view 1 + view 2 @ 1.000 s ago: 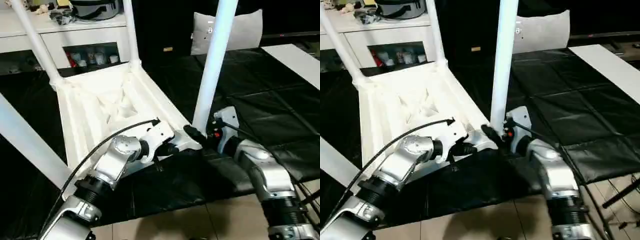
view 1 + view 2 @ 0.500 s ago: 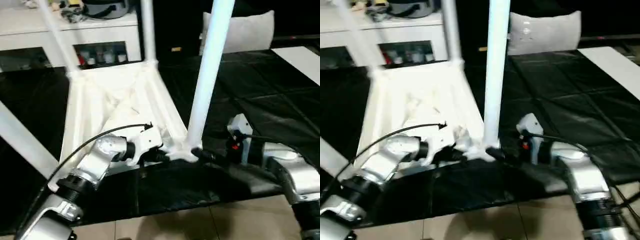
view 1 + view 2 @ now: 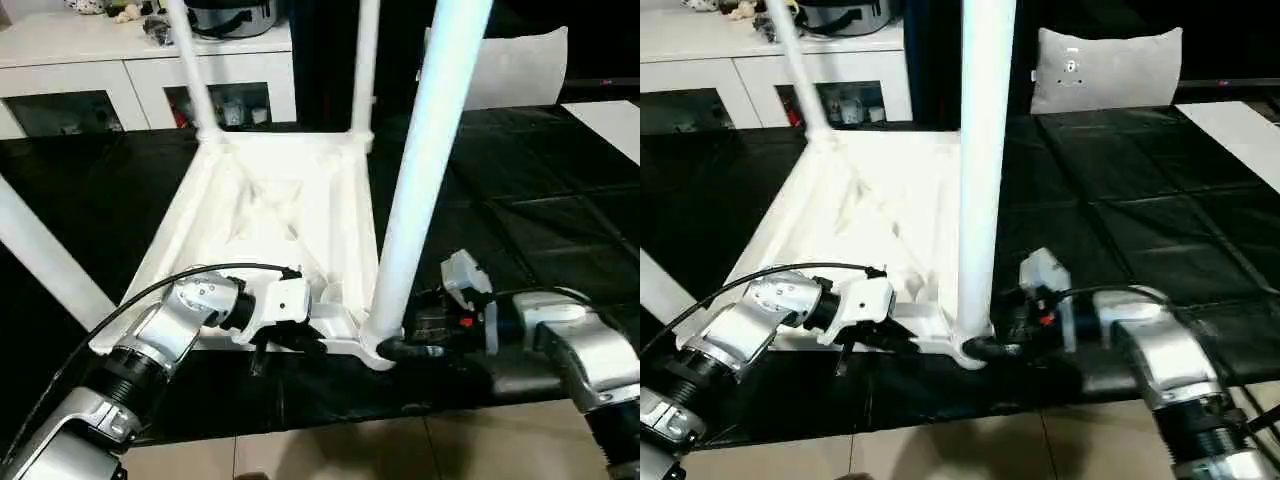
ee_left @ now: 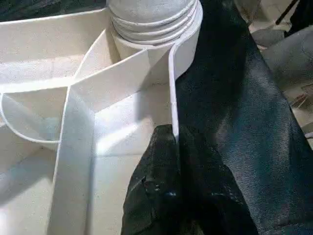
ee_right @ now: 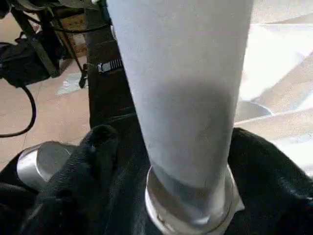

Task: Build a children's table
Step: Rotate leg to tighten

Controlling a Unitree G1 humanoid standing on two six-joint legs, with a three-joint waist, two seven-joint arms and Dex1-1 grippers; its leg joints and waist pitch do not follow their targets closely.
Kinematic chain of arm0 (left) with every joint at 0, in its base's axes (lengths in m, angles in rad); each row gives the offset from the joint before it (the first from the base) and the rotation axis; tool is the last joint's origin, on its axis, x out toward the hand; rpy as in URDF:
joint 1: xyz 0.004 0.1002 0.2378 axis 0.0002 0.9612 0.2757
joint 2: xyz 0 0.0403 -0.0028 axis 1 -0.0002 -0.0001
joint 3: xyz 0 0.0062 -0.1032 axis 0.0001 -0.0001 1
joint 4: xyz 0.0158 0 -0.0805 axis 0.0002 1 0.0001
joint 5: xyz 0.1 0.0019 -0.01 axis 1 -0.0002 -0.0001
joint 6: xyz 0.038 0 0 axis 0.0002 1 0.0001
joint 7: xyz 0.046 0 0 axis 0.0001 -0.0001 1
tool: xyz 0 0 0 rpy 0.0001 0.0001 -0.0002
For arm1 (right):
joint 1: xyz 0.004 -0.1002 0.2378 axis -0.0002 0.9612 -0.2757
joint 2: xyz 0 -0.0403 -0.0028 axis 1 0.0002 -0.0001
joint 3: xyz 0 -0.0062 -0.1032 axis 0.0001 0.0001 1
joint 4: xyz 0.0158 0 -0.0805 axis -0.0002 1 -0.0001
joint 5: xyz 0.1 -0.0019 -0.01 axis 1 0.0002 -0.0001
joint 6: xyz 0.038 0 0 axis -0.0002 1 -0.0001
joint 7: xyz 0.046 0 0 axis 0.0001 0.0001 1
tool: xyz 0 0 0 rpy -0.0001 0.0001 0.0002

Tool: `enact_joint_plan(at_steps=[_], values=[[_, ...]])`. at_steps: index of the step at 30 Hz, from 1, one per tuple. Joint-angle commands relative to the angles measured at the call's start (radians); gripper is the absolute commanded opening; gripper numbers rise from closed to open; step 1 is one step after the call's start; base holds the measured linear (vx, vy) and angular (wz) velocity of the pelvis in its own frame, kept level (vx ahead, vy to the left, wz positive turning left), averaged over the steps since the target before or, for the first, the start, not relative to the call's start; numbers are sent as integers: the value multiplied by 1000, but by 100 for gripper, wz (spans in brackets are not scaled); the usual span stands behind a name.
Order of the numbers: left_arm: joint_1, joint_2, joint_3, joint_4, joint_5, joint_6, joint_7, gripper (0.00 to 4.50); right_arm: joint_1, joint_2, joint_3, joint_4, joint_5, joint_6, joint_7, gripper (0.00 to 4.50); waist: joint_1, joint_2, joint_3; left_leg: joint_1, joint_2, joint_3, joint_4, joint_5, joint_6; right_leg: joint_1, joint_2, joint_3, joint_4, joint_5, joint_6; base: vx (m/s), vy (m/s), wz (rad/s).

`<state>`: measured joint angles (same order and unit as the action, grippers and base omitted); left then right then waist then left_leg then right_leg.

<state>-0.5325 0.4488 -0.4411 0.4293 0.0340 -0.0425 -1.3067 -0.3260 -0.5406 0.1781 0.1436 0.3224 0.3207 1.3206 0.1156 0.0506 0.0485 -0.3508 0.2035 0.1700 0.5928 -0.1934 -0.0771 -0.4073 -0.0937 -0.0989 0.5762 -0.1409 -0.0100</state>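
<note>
The children's table lies upside down on the black mat, its white ribbed top facing up. Two legs stand in the far sockets and another leg slants across the near left. The near-right leg rises from its corner socket. My left gripper is shut on the top's near rim, with its black fingers pinching the thin wall. My right gripper closes around that leg's base, one black finger on each side of the leg.
A white glass-door cabinet with a pot on it stands behind. A grey cushion leans at the back right, beside a white board. The black mat ends at tiled floor in front.
The camera has swung, so the whole scene sits differently. My right forearm now lies lower and flatter beside the leg's base. The left gripper keeps its hold on the rim.
</note>
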Motion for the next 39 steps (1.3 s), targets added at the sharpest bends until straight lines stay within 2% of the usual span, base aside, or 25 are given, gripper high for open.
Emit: enact_joint_plan(at_steps=[1,11,16,17,19,20,21,22,24,25,26,27,28,30,31,32,33,34,36,39], values=[[-1,2,-35,-16,14,-27,-37,0,-22,-5,10,7,9,-5,16,338,-5,-15,-65,1,24,-2,-74,-250,42,53,-51,42,-72,-431,-149,0,0,0],[6,-3,-34,-7,11,-35,-37,0,-17,-2,13,-3,23,11,35,256,-3,-16,-69,-1,24,1,-71,-214,50,54,-50,44,-64,-365,-172,0,0,0],[10,-19,-12,-14,-13,26,-18,0,3,19,12,-37,38,55,-3,222,-4,-17,-66,1,23,0,-73,-229,43,54,-50,43,-69,-414,-156,0,0,0],[10,-33,3,-20,-17,63,13,0,5,44,4,-34,13,66,-77,212,-5,-14,-66,1,24,0,-73,-228,40,53,-51,43,-69,-414,-156,0,0,0],[10,-53,21,-28,-22,111,57,0,5,74,-5,-26,-15,62,-157,205,-10,-15,-61,0,21,-1,-76,-250,32,51,-50,40,-75,-460,-141,0,0,0],[10,-68,34,-35,-23,147,93,0,1,101,-16,-18,-32,72,-225,205,-15,-17,-57,3,17,-2,-75,-274,25,49,-50,36,-84,-527,-117,0,0,0],[10,-86,49,-43,-25,185,133,0,-4,133,-29,-11,-53,82,-302,202,-22,-14,-56,5,14,-2,-74,-283,12,47,-50,34,-89,-569,-99,-52,-5,-3],[10,-97,59,-48,-26,209,158,0,-8,152,-38,-7,-66,90,-352,200,-30,-17,-54,6,8,-4,-72,-294,5,45,-49,28,-97,-614,-76,0,0,0],[8,-130,81,-55,-23,257,230,0,-14,194,-52,-2,-96,110,-463,198,-46,-16,-52,3,3,-9,-71,-312,3,47,-49,16,-109,-668,-38,0,0,0],[8,-141,88,-57,-23,272,253,0,-15,208,-57,0,-108,115,-500,197,-53,-12,-52,3,3,-10,-71,-324,3,44,-47,16,-109,-671,-35,0,0,0],[4,-164,101,-57,-20,299,302,0,-21,239,-74,8,-124,134,-578,196,-65,-16,-51,5,-1,-11,-66,-345,4,41,-44,8,-119,-689,-21,0,0,0],[1,-181,110,-57,-16,316,337,0,-25,260,-86,13,-131,143,-624,196,-71,-10,-51,5,-2,-12,-66,-350,3,41,-44,6,-119,-687,-21,0,0,0],[-1,-228,133,-72,-14,367,412,0,-36,311,-115,30,-146,140,-733,196,-90,-9,-55,0,-2,-16,-67,-354,6,48,-43,-1,-121,-658,-23,0,0,0],[1,-264,143,-86,-17,391,453,0,-43,336,-131,45,-135,121,-759,196,-103,-5,-59,-5,4,-19,-71,-357,20,54,-45,-6,-121,-608,-36,0,0,0],[2,-277,145,-91,-17,396,467,0,-45,342,-135,49,-125,115,-752,196,-104,-2,-60,-2,6,-20,-72,-364,25,53,-46,-6,-122,-591,-42,0,0,0],[3,-287,144,-93,-15,396,478,0,-45,347,-139,50,-119,110,-749,196,-108,-4,-62,1,9,-19,-73,-364,36,52,-46,-3,-119,-546,-62,0,0,0],[3,-289,145,-94,-14,397,480,0,-45,349,-140,49,-119,110,-750,230,-109,-5,-62,-1,10,-18,-74,-358,43,53,-46,-1,-116,-523,-72,0,0,0],[3,-299,139,-95,-8,390,482,0,-44,361,-149,47,-116,110,-760,250,-105,-6,-63,-6,11,-15,-76,-327,53,55,-47,8,-108,-473,-99,0,0,0],[-3,-282,118,-81,10,357,469,0,-39,354,-146,31,-110,107,-745,266,-101,-3,-66,-9,12,-13,-76,-290,58,59,-48,13,-100,-423,-120,0,0,0],[-5,-260,118,-82,18,357,468,0,-32,334,-148,27,-114,87,-725,306,-92,-5,-68,-9,12,-7,-73,-250,63,60,-49,20,-91,-375,-145,0,0,0]])
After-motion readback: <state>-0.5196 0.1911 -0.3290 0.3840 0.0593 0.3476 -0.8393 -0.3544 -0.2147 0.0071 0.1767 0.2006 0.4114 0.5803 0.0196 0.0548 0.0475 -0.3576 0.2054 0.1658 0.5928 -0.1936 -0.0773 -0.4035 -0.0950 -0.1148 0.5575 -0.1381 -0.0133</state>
